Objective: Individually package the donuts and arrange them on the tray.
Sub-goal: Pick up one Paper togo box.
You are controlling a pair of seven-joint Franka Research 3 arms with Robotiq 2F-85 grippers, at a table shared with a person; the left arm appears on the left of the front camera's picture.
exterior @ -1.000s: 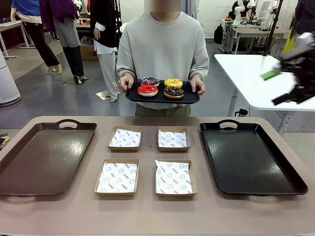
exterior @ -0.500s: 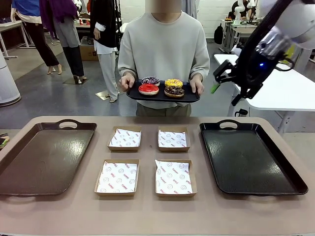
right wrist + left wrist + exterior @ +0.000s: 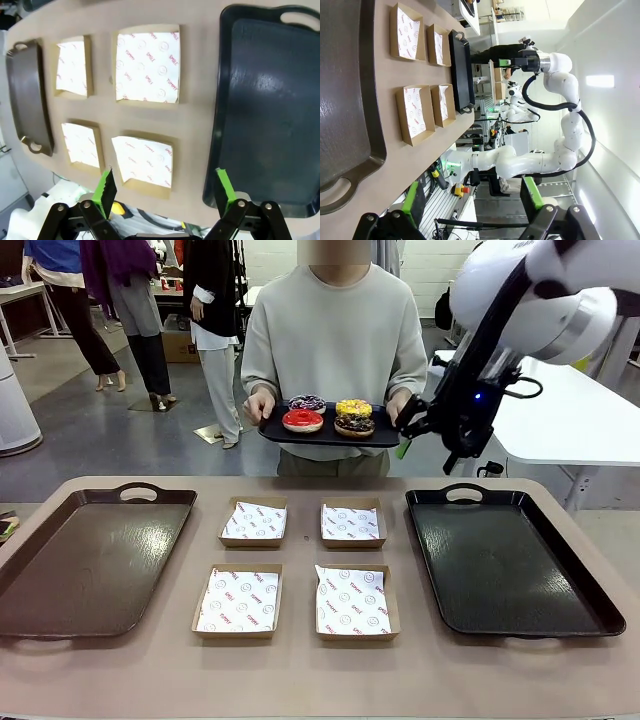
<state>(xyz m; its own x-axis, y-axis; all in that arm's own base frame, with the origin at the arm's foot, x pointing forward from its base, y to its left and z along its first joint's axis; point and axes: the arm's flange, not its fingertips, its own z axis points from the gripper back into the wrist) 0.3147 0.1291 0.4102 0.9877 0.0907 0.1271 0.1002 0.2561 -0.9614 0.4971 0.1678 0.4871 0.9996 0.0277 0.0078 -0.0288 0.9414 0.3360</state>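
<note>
While the person across the table holds a small serving tray (image 3: 325, 439) in two hands, the right claw (image 3: 402, 438) hangs in the air just beside that tray's end, close to one hand (image 3: 400, 406). I cannot tell whether it touches the tray or the hand. The other hand (image 3: 257, 406) grips the end away from the claw.

Four donuts sit on the serving tray. The chocolate donut (image 3: 354, 425) is nearest the claw and the yellow donut (image 3: 353, 408) is just behind it. The red donut (image 3: 302, 420) and the purple donut (image 3: 308, 403) are farther from the claw.

In its own wrist view the right claw (image 3: 165, 187) is spread wide, with nothing between its green pads. Well below it lie four paper-lined boxes in two rows of two (image 3: 147, 64) (image 3: 72, 67) (image 3: 145, 162) (image 3: 81, 145). The black tray (image 3: 265, 100) is to one side of the boxes and the brown tray (image 3: 30, 95) to the other, making two large trays, both bare.

The left claw (image 3: 472, 200) is also spread and grips nothing. The brown tray (image 3: 345, 100) lies closest ahead of it, then the four boxes (image 3: 416, 114) (image 3: 444, 104) (image 3: 409, 26) (image 3: 438, 45). The black tray (image 3: 462, 65) lies beyond them.
</note>
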